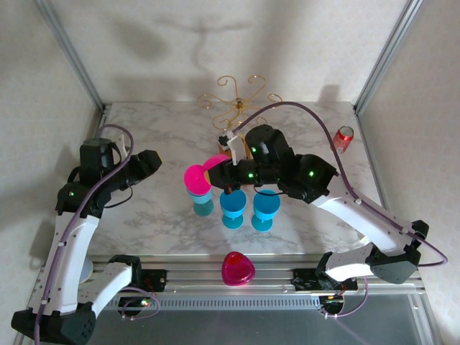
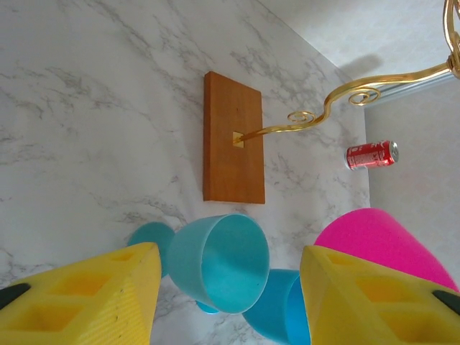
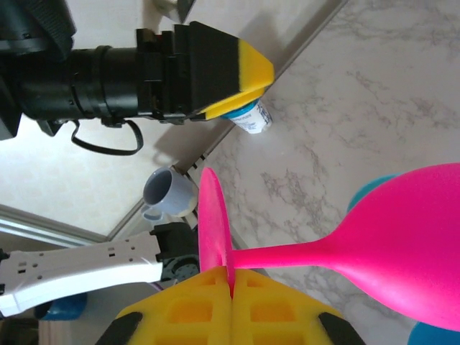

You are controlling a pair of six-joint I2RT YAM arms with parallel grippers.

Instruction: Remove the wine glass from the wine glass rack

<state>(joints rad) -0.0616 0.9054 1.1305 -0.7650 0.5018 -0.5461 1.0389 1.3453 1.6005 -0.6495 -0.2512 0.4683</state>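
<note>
Presently, hot-pink wine glass [image 3: 402, 237] clamped at its foot by right gripper [image 3: 231, 282], clear of gold wire rack [image 2: 231, 136], left gripper [image 2: 230, 287] seen parted, empty.

One rack [image 2: 231, 144] (three blue glasses [image 2: 223, 262])

The left arm [image 1: 72, 244] and right arm [image 1: 359, 212] share white lower links and black motor housings dotted with green lights [image 1: 310, 173] (small, bright points). A lavender cable [image 1: 338, 154] trails along each. The left hand [image 2: 228, 259] and right hand [image 3: 231, 277] carry blocky yellow fingers [image 2: 86, 302] with square recesses.
</note>
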